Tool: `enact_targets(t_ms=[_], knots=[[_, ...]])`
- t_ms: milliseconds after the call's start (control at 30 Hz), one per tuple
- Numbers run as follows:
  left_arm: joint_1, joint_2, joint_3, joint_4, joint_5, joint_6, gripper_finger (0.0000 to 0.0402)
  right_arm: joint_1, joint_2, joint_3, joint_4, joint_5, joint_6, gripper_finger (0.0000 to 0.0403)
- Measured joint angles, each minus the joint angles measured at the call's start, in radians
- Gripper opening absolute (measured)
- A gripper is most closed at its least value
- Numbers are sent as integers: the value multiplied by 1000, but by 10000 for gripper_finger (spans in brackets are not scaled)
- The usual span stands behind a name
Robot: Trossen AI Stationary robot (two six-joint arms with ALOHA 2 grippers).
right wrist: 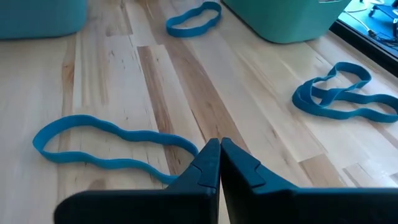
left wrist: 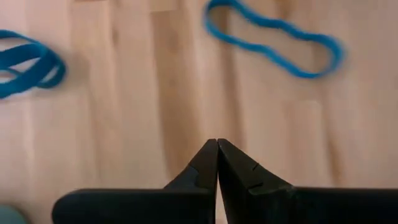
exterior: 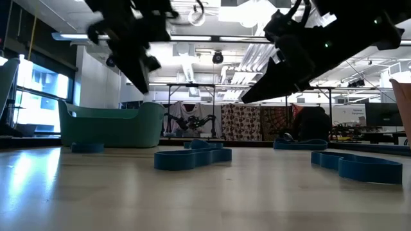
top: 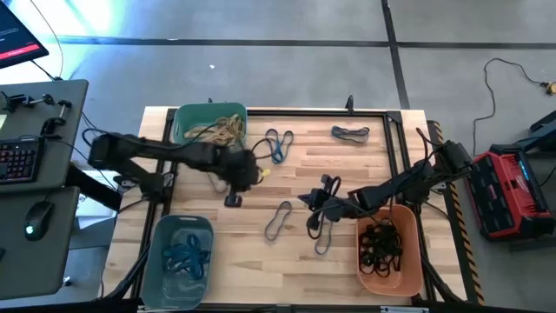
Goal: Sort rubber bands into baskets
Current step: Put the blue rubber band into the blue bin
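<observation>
no readable writing anywhere — the screen corner at far left of the high view glows red but nothing on it can be made out, and the red and black case (top: 506,193) on the floor at far right shows no label

starting left: a keyboard (top: 17,162) and mouse (top: 34,218) sit on the side desk. on the wooden table (top: 261,252), the teal-green basket (top: 208,124) at the back left holds a tangle of tan rubber bands (top: 219,129), and the grey-blue basket (top: 180,259) at the front left holds blue rubber bands (top: 186,258)

the left gripper (top: 234,198) hangs over bare wood near the table's middle, its fingers (left wrist: 202,168) pressed together with nothing between them; a blue band (left wrist: 273,37) lies beyond it on the wood, another blue loop (left wrist: 25,62) off to the side

centre now — a doubled blue band (top: 278,143) lies by the teal-green basket, a single blue band (top: 280,220) lies between the two arms, a grey band (top: 350,133) at the back

the right gripper (top: 306,198) reaches in from the right, fingers (right wrist: 208,165) closed tight and empty, tip just beside that wavy blue band (right wrist: 112,146). another dark band (top: 322,236) lies right under its arm

far right front: the orange basket (top: 388,250) with black rubber bands (top: 380,247) piled inside
</observation>
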Motion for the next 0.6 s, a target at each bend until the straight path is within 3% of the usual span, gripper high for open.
enact_targets(t_ms=[200, 400, 600], knots=[[109, 155, 102, 38, -2, 131, 0, 0, 0, 0, 0, -4, -10, 0], [187, 303, 217, 30, -69, 224, 4, 2, 0, 0, -6, -6, 2, 0], [220, 408, 283, 30, -162, 313, 38, 15, 0, 0, -20, -10, 7, 0]])
